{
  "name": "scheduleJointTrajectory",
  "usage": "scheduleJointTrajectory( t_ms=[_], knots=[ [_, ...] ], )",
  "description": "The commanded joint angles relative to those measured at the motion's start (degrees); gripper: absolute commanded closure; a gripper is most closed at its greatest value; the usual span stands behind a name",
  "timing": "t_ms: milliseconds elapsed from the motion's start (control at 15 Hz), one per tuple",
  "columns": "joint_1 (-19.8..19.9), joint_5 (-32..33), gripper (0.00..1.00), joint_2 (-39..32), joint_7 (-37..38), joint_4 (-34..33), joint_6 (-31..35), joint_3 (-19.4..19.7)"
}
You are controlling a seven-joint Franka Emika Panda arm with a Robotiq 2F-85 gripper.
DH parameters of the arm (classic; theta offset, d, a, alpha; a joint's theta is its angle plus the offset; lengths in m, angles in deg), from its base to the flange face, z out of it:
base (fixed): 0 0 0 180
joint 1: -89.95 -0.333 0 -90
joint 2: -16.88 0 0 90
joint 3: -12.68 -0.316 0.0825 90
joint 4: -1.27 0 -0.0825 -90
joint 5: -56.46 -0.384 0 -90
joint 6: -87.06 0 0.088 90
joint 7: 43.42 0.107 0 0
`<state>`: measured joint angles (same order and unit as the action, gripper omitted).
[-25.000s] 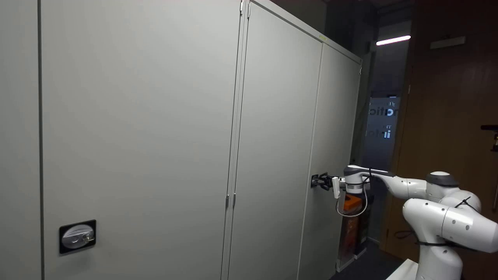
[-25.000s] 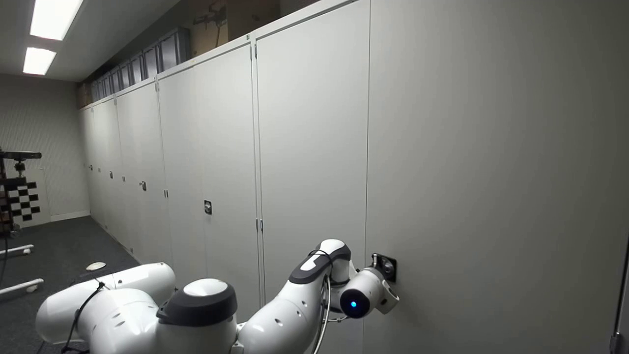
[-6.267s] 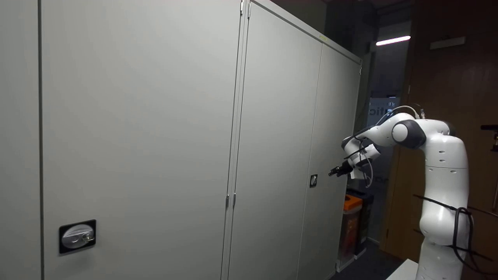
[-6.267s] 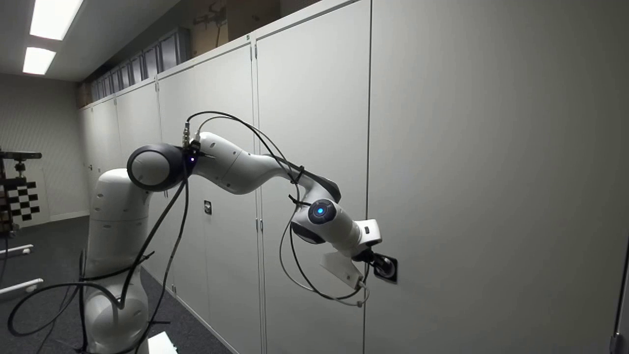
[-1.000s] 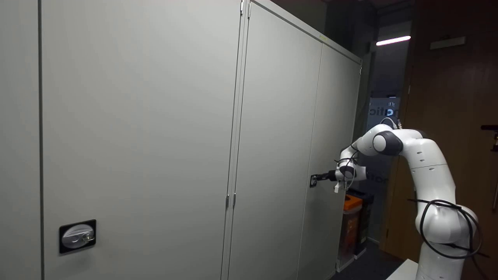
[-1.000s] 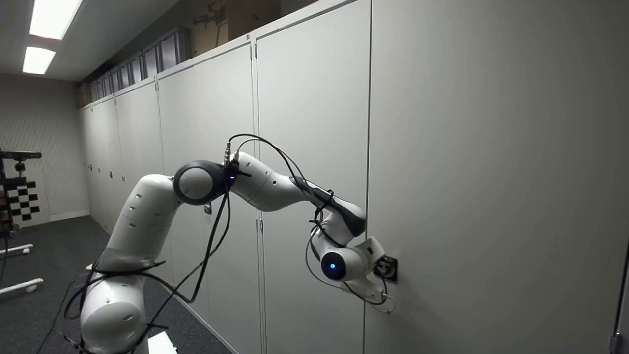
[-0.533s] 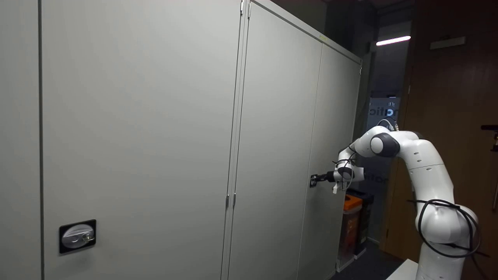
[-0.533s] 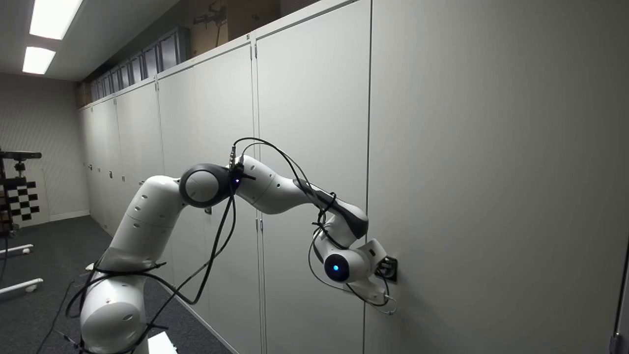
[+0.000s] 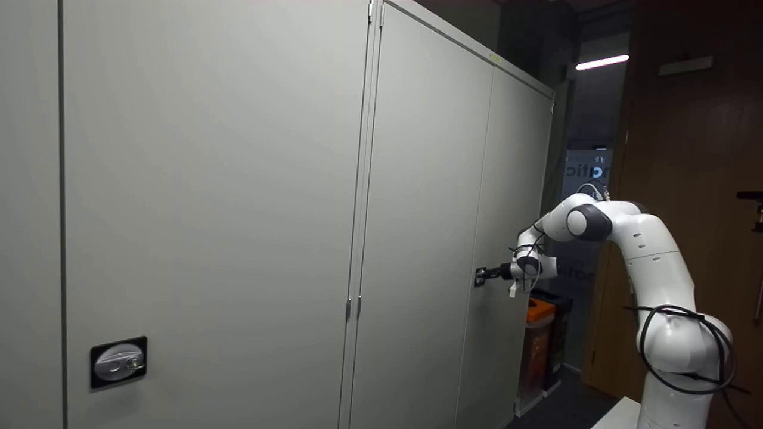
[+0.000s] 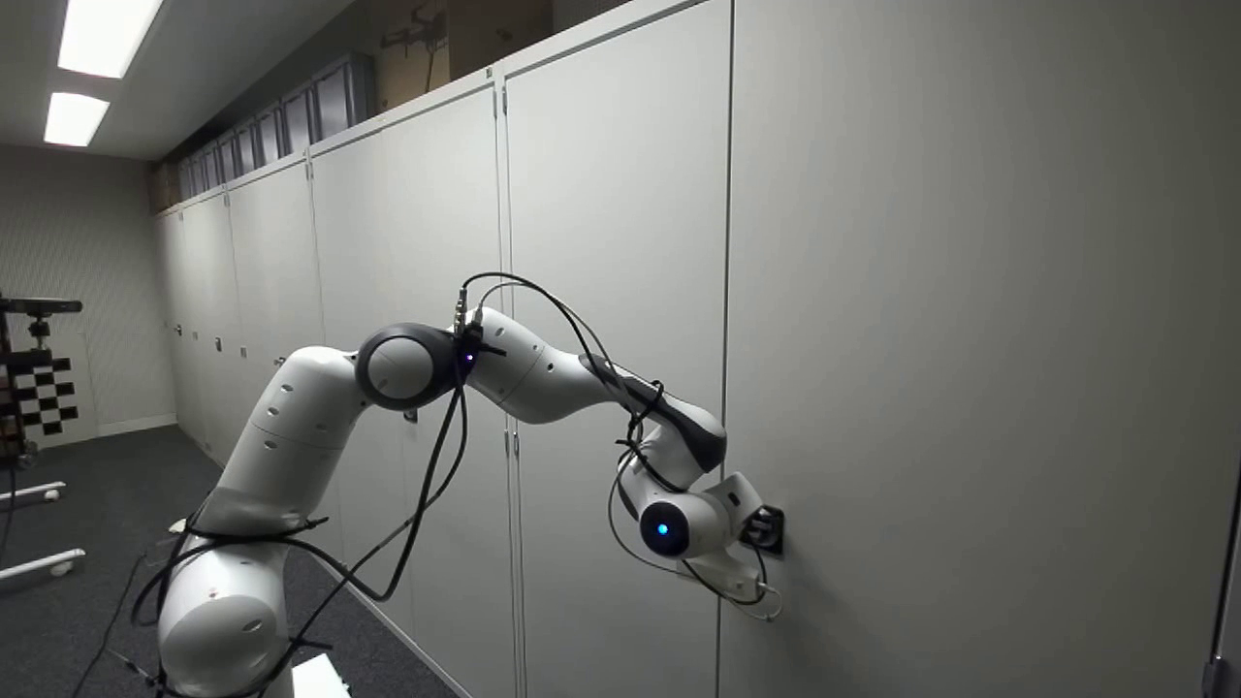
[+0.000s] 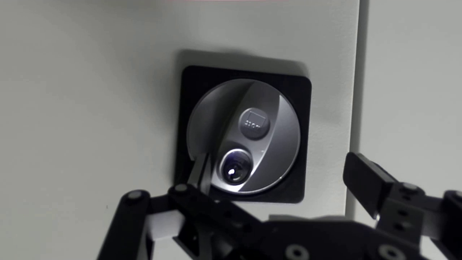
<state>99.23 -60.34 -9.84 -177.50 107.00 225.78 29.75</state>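
A round silver handle (image 11: 285,144) on a black square plate (image 11: 297,191) is set in a light grey cabinet door (image 11: 90,108); its raised grip slants diagonally, with a lock cylinder (image 11: 236,167) at the lower end. My gripper (image 11: 275,159) stands open before it. The left finger (image 11: 199,173) overlaps the handle's lower left edge; contact I cannot tell. The right finger (image 11: 366,184) is off the plate, across the door seam (image 11: 355,119). Nothing is clasped between them. In an exterior view the gripper (image 9: 487,274) reaches the handle plate (image 9: 479,278); elsewhere the wrist (image 10: 688,523) mostly hides it.
Another handle (image 9: 119,362) sits on a nearer cabinet door. Below and behind the arm stands an orange-topped bin (image 9: 539,310). Cables (image 10: 446,436) hang loose from the arm. A stand with a checkerboard (image 10: 44,397) is at the far left; grey boxes (image 10: 334,97) top the cabinets.
Over the last second the arm has edged slightly closer to the handle, then nearly stopped. Compared with several seconds ago, the gripper is levelled at the handle. The jaws stay open.
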Motion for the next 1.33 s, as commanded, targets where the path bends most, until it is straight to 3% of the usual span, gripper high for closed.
scheduleJointTrajectory(
  t_ms=[0,733,1267],
  knots=[
    [0.69,-0.99,0.0,-1.22,-0.46,-2.9,-0.49,-1.27],
    [0.14,-0.18,0.0,-2.16,-0.34,-5.43,0.12,-2.09],
    [-0.55,2.26,0.0,0.69,0.06,-1.71,1.46,-2.02]
  ],
)
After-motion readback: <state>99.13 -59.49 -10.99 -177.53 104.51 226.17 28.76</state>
